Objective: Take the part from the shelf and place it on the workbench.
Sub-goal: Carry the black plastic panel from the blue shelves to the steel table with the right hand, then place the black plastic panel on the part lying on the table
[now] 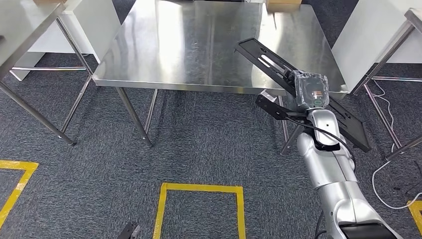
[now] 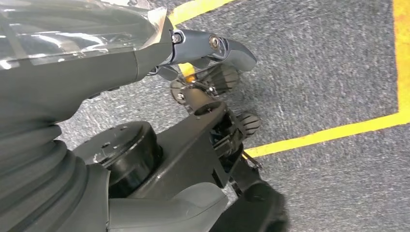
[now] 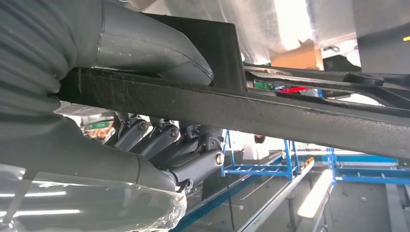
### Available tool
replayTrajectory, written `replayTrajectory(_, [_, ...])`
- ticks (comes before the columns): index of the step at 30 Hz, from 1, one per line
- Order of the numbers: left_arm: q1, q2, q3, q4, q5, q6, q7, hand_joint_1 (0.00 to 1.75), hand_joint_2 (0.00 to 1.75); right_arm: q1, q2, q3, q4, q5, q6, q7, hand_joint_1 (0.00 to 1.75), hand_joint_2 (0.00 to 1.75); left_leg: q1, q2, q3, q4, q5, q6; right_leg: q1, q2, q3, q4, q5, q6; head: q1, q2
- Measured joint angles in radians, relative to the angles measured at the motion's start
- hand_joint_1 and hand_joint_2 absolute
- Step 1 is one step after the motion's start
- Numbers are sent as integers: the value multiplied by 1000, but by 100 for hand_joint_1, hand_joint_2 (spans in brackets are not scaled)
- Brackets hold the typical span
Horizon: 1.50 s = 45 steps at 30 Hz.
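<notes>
Grey, coarse-looking carpet marked with yellow tape lines is covering the floor of a workshop, and a square, brushed-steel workbench on thin tubular legs is standing at the middle of the head view. Everything below is placed against that workbench.

To its left, the corner of another steel table is showing. Well away from the workbench, the left hand is hanging over carpet and tape; its dark fingers are curling inward with nothing in them.

At the workbench's near right corner, the right hand, sheathed in clear, crinkled plastic, is grasping the part: a long, flat, matte black plate with a slot cut through it. In the right wrist view the thumb is lying on one face of the part and the fingers are curling against the other. The part is tilting, one end hovering above the steel, the other jutting past the workbench's edge.

Likely risks: the far end could strike and scrape the smooth steel if lowered at this tilt, and letting go now could tip the overhanging plate to the floor.
</notes>
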Motion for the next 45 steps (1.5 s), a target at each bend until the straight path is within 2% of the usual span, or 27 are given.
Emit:
replayTrajectory(2, [-1, 1, 0, 0, -4, 0, 2, 0, 175, -4, 2, -4, 10, 4, 0, 1, 175, 175, -2, -2, -3, 12, -14, -14, 2, 0, 22, -44, 11, -11, -1, 0])
replayTrajectory(6, [-2, -1, 0, 0, -11, -1, 3, 0, 175, -6, 4, -11, 17, 13, 0, 2, 175, 175, 5, 1, -13, 44, -38, -28, 3, 10, 35, -41, -6, -52, -5, 0])
replayTrajectory(8, [-3, -1, 0, 0, -12, -2, 2, 0, 175, -9, 6, -12, 17, 16, 0, 2, 175, 175, 7, 2, -72, 153, -76, -33, 6, 13, 49, -42, -17, -69, -6, 0])
replayTrajectory(10, [-2, -1, 0, 0, -15, -2, 3, 0, 175, -9, 8, -12, 20, 19, 3, 2, 175, 175, 6, 2, -159, 282, -104, -33, 13, 15, 61, -42, -28, -81, -6, 0])
replayTrajectory(11, [-1, -1, 0, 0, -17, -3, 3, 0, 175, -8, 8, -12, 21, 21, 6, 2, 175, 175, 6, 2, -188, 308, -95, -29, 18, 17, 67, -42, -34, -85, -6, 0])
replayTrajectory(12, [-1, -1, 0, 0, -20, -4, 3, 0, 175, -7, 8, -12, 22, 23, 9, 2, 175, 175, 4, 2, -197, 295, -68, -22, 22, 19, 74, -42, -40, -88, -6, 0])
replayTrajectory(14, [0, -1, 0, 0, -24, -5, 3, 0, 175, -5, 8, -12, 23, 28, 12, 2, 175, 175, -7, -1, -162, 175, 20, 3, 27, 21, 93, -44, -53, -89, -6, 0])
replayTrajectory(16, [-1, 1, 0, 0, -25, -5, 3, 0, 175, -5, 8, -12, 23, 32, 12, 2, 175, 175, -21, -2, -110, 62, 62, 32, 29, 23, 107, -49, -64, -85, -3, 0])
replayTrajectory(18, [-2, 3, 0, 0, -29, -5, 4, 0, 175, 0, 7, -14, 23, 33, 12, 2, 175, 175, -31, -1, -80, 19, 52, 49, 29, 24, 118, -54, -63, -71, -3, 0])
replayTrajectory(21, [0, 1, 0, 0, -32, -4, 4, 0, 175, 11, 6, -17, 19, 34, 12, 2, 175, 175, -30, -2, -30, -26, 49, 58, 31, 20, 119, -28, -58, -51, -4, 0])
replayTrajectory(22, [-1, 0, 0, -1, -32, -4, 4, 0, 175, 12, 6, -18, 17, 34, 12, 2, 175, 175, -27, -2, -13, -36, 49, 58, 30, 18, 100, 8, -65, -52, -4, 0])
replayTrajectory(25, [0, -3, 0, -1, -33, -4, 4, 0, 175, 21, 3, -20, 14, 34, 12, 2, 175, 175, -21, -4, 12, -44, 32, 51, 24, 15, -14, 169, -112, -52, -5, 0])
replayTrajectory(26, [3, -5, 0, -1, -33, -4, 4, 0, 175, 28, 1, -22, 14, 34, 12, 2, 175, 175, -19, -5, 21, -44, 23, 47, 21, 15, -43, 194, -124, -49, -5, 0])
replayTrajectory(27, [6, -7, 0, -1, -33, -4, 4, 0, 175, 35, 0, -23, 13, 34, 13, 2, 175, 175, -17, -6, 32, -43, 13, 41, 17, 14, -58, 185, -120, -39, -5, 0])
replayTrajectory(28, [8, -7, 0, -1, -33, -4, 4, 0, 175, 41, -1, -24, 11, 34, 13, 3, 175, 175, -13, -7, 45, -43, 2, 35, 11, 13, -55, 144, -99, -25, -5, 0])
replayTrajectory(30, [11, -7, 0, 0, -34, -4, 5, 0, 175, 48, -3, -25, 7, 34, 15, 4, 175, 175, -9, -7, 72, -37, -25, 19, -1, 1, -22, 8, -11, 9, -4, 0])
replayTrajectory(31, [11, -6, 0, 0, -34, -4, 5, 0, 175, 50, -4, -26, 4, 35, 16, 5, 175, 175, -8, -6, 79, -33, -38, 12, -2, -7, -6, -42, 19, 11, -1, 0])
replayTrajectory(32, [11, -6, 0, 0, -34, -3, 5, 0, 175, 52, -4, -28, 2, 35, 17, 6, 175, 175, -9, -5, 84, -30, -51, 4, 0, -12, 5, -71, 41, 2, 0, 0])
replayTrajectory(34, [11, -5, 0, 0, -34, -3, 5, 0, 175, 55, -5, -31, -3, 35, 18, 8, 175, 175, -8, -2, 88, -20, -64, -7, 6, -12, 16, -73, 38, -32, -1, 0])
replayTrajectory(36, [9, -6, 0, 0, -35, -3, 5, 0, 175, 56, -7, -34, -13, 35, 18, 11, 175, 175, -2, 0, 60, 34, -51, -14, 3, -6, 28, -72, 32, -52, -3, 0])
replayTrajectory(38, [7, -7, 0, 0, -35, -3, 4, 0, 175, 52, -7, -35, -20, 36, 18, 12, 175, 175, 1, 0, -19, 152, -41, -22, 3, 0, 46, -73, 17, -68, -6, 0])
replayTrajectory(40, [9, -8, 0, -1, -35, -2, 4, 0, 175, 54, -7, -35, -22, 36, 18, 12, 175, 175, 2, 0, -111, 260, -83, -30, 6, 4, 67, -73, -3, -79, -8, 0])
replayTrajectory(41, [10, -7, 0, -1, -35, -1, 5, 0, 175, 57, -6, -35, -22, 36, 18, 12, 175, 175, 2, 0, -146, 282, -112, -32, 8, 7, 80, -73, -14, -80, -8, 0])
replayTrajectory(42, [11, -7, 0, -1, -35, 0, 5, 0, 175, 60, -6, -35, -22, 36, 18, 12, 175, 175, 2, 0, -166, 275, -127, -30, 10, 9, 94, -73, -26, -81, -8, 0])
replayTrajectory(43, [12, -7, 1, -1, -35, 0, 5, 0, 175, 61, -6, -35, -22, 36, 19, 12, 175, 175, 1, 0, -171, 241, -119, -26, 11, 11, 109, -74, -37, -80, -8, 0])
replayTrajectory(44, [13, -7, 1, -1, -35, 1, 5, 0, 175, 61, -6, -35, -22, 36, 19, 12, 175, 175, -1, 0, -163, 183, -82, -18, 13, 13, 125, -74, -49, -79, -8, 0])
replayTrajectory(45, [13, -6, 1, -1, -35, 1, 5, 0, 175, 61, -5, -35, -22, 36, 20, 12, 175, 175, -5, 0, -148, 112, -20, -6, 13, 14, 137, -75, -60, -78, -8, 0])
